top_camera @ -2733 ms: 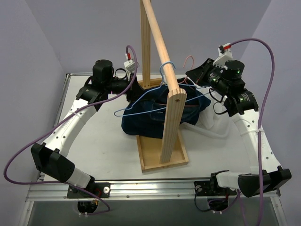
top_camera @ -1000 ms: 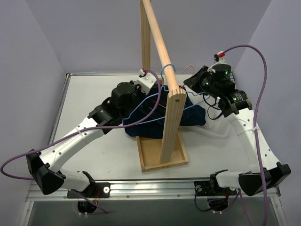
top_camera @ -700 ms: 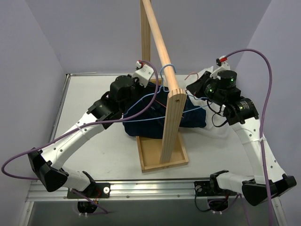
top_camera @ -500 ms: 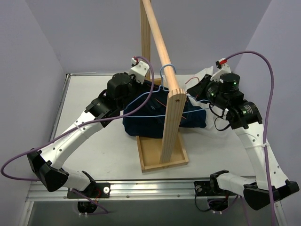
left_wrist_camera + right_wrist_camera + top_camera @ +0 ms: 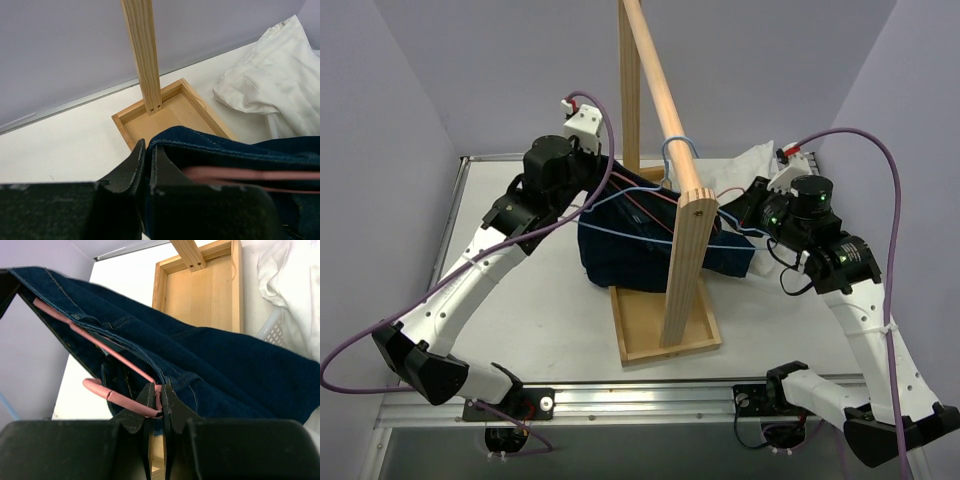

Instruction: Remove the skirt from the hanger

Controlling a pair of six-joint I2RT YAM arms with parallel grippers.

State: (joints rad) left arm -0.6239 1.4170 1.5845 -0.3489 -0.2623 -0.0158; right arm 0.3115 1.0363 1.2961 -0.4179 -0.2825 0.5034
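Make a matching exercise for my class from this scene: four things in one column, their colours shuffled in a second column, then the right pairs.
Things
1. skirt
2. hanger in the skirt
3. crumpled cloth
4. rack's base tray

Colours
A. white
B. pale wood
C. dark blue
D. pink

Pairs: 1-C, 2-D, 3-A, 4-B
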